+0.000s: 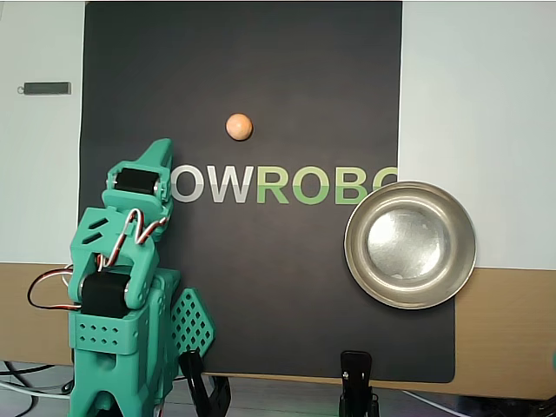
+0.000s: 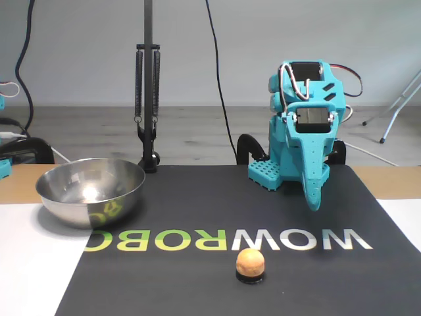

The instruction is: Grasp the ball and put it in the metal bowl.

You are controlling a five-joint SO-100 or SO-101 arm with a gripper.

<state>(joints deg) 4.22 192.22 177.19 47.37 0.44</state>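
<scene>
The ball (image 1: 239,127) sits on the black mat (image 1: 261,287), above the printed lettering (image 1: 282,185) in the overhead view and on the near side of it in the fixed view (image 2: 250,262). Being a plain sphere, it has no long axis and points nowhere; in the fixed view it seems to rest on a small dark base, though that could be only its shadow. There is bare mat all round it, with nothing touching it.

The metal bowl (image 1: 410,244) stands upright, mouth open to the ceiling, well apart from the ball. In the overhead view it lies at the right edge of the mat, its rim overlapping onto the white sheet (image 1: 478,130) and the wooden bench (image 1: 508,330). In the fixed view the bowl (image 2: 91,191) is at the left, and the lettering is mirrored in its wall.

The teal arm (image 1: 122,287) is folded up over its base at the lower left of the overhead view, with its fingers (image 1: 159,156) reaching toward the lettering, near the ball but not touching it. In the fixed view the fingers (image 2: 314,197) hang point-down just above the mat, and they look closed together, holding nothing. Between them and the ball the mat lies open.
</scene>
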